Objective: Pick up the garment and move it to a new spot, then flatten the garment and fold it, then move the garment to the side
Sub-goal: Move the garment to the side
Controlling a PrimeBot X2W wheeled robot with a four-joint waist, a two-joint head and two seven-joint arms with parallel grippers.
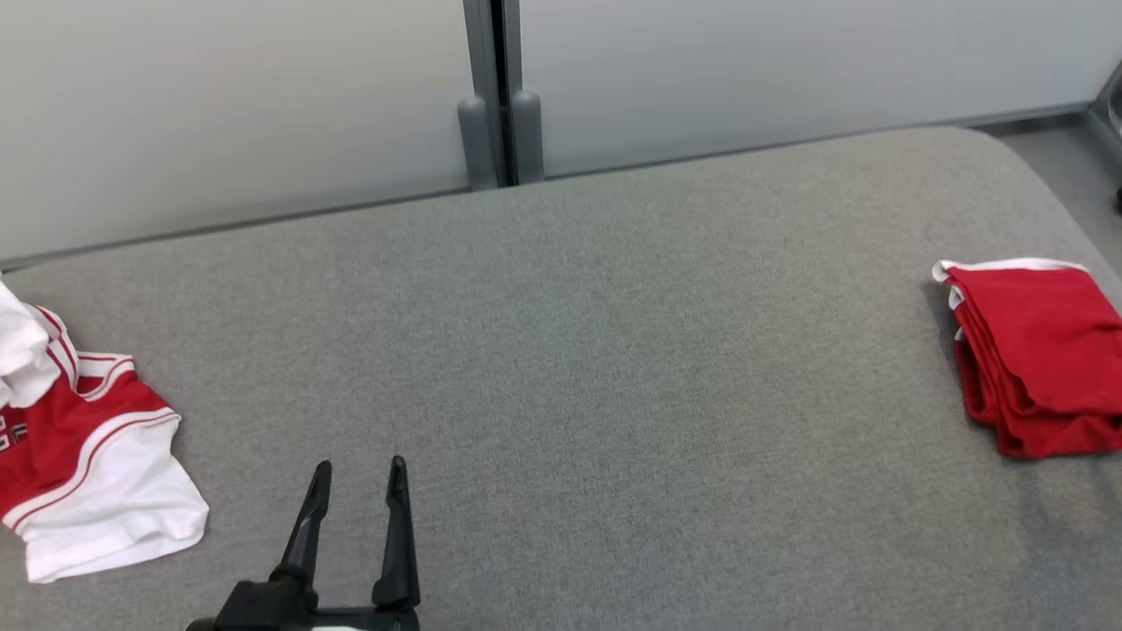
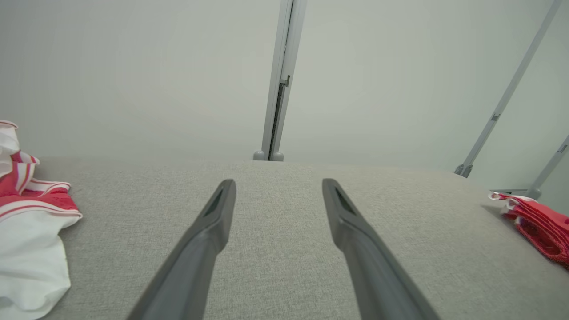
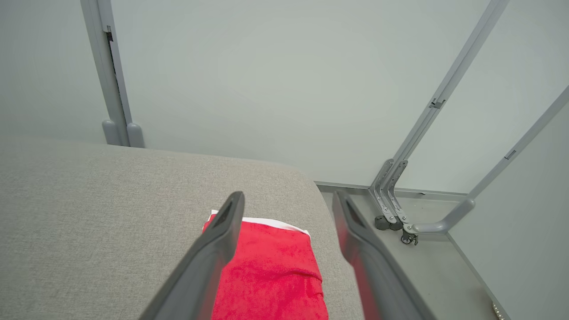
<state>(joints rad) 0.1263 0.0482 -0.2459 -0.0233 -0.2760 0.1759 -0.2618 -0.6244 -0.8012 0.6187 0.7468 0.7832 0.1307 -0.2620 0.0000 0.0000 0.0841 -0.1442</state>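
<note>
1. The left gripper [image 1: 360, 463] rises from the lower left of the head view, its two dark fingers spread apart with bare cloth showing between them; it has hold of nothing; in the left wrist view [image 2: 278, 182] the same wide gap appears, the fingers hanging above the grey fabric surface [image 1: 570, 350].
2. The right gripper [image 3: 289, 194] stands in the lower middle of the right wrist view, fingers parted and empty; a red tint lies on their inner faces.
3. The folded red garment [image 1: 1039, 359] lies at the right edge of the head view, near the surface's rounded corner; a white trim runs along its top edge and the layered folds show on its left side; in the right wrist view [image 3: 266, 266] it lies under and between the right gripper's fingers, but whether they touch it cannot be told; in the left wrist view [image 2: 538, 222] it sits at the far right.
4. The red-and-white garment [image 1: 88, 456] lies crumpled at the left edge of the head view, partly cut off by the frame, just left of the left gripper and apart from it; the left wrist view [image 2: 31, 240] shows it at the lower left.
5. The two garments are well apart, with bare grey cloth between them.
6. A grey post [image 1: 500, 88] stands at the top middle of the head view, between pale wall panels [image 1: 219, 114]; a wheeled metal frame [image 3: 391, 204] shows on the floor at the right of the right wrist view.
</note>
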